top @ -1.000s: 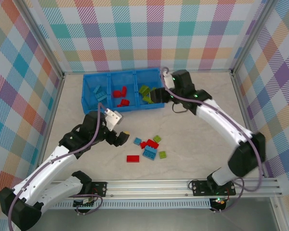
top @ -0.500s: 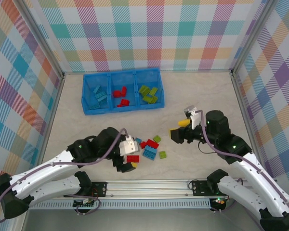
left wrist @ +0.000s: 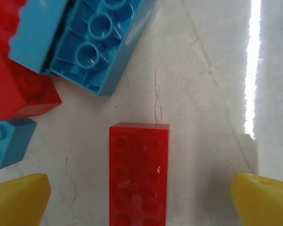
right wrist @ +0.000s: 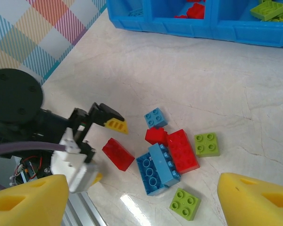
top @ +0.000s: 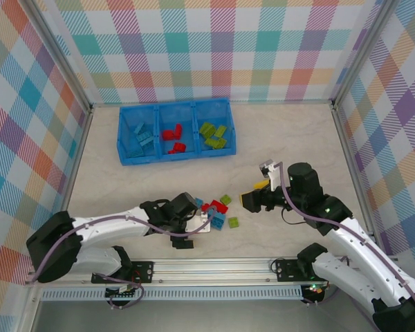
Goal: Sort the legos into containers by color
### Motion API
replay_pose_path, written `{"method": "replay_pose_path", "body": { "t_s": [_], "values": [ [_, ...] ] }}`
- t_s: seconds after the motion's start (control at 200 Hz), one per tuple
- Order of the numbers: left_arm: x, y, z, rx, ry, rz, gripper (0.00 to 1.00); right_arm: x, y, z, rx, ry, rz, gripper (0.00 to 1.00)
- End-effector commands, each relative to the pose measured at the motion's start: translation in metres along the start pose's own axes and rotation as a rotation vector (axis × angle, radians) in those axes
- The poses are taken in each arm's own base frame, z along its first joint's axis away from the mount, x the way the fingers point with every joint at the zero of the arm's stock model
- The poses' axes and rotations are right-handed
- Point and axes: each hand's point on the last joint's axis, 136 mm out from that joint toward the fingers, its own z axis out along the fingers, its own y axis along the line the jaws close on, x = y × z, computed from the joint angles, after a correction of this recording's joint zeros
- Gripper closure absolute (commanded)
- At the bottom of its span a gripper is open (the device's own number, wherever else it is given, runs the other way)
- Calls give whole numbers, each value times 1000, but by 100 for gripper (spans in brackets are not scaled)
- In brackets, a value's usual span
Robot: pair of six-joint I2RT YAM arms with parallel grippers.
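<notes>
Wide open, the left end effector (left wrist: 141, 201) straddles the red lego (left wrist: 138, 169); a skewed close could skid it away.

Far side: long bright-blue plastic tray (top: 174, 158), three compartments. Small light-blue plastic bricks (top: 144, 135) in the left one, red bricks (top: 172, 136) in the middle, lime-green bricks (top: 213, 135) in the right. Loose mixed bricks (top: 218, 211) clustered mid-table. Left gripper (top: 191, 225) low at cluster's left edge. Right gripper (top: 254, 195) near cluster's right side, apart from it.
</notes>
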Motion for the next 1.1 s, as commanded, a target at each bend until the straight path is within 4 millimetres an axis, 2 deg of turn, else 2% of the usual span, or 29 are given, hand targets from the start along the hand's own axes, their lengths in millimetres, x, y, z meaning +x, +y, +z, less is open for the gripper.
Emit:
{"method": "replay_pose_path", "body": {
  "t_s": [0.0,0.075,0.155,0.22,0.355,0.46,0.555,0.635,0.67,0.73,0.83,0.915,0.955,1.06,1.095],
  "values": [
    [1,7,12,-47,18,51,7,-2,9,-4,-36,-7,-21,17],
    [3,5,17,-23,44,63,17,-1,9,-4,-36,-9,-22,17],
    [11,1,22,12,98,83,42,-2,9,-5,-37,-12,-24,17],
    [17,-3,26,39,134,93,47,-2,8,-5,-30,-13,-23,17],
    [17,-4,28,50,143,96,81,-1,8,-6,-23,-13,-14,17],
    [14,1,26,20,132,98,80,-2,8,-9,-19,-21,-9,17],
    [1,14,14,-46,74,85,80,-3,10,-11,-24,-24,-8,18],
    [-19,37,-9,-160,-36,39,80,-3,11,-11,-30,-22,-6,18],
    [-34,57,-24,-240,-120,-15,80,-2,13,-11,-40,-20,-9,18],
    [-48,91,-55,-359,-231,-144,81,-2,16,-9,-66,-14,-11,18],
    [-57,141,-104,-527,-367,-314,84,-2,25,-7,-123,-8,-7,18],
    [-49,181,-130,-626,-391,-467,84,-3,28,-4,-151,-3,10,18],
    [-39,204,-139,-684,-368,-568,84,-2,26,-2,-147,4,27,18],
    [2,256,-146,-783,-225,-858,81,1,22,1,-129,26,63,19],
    [11,270,-139,-782,-183,-920,81,1,22,1,-127,28,70,19]
  ]
}}
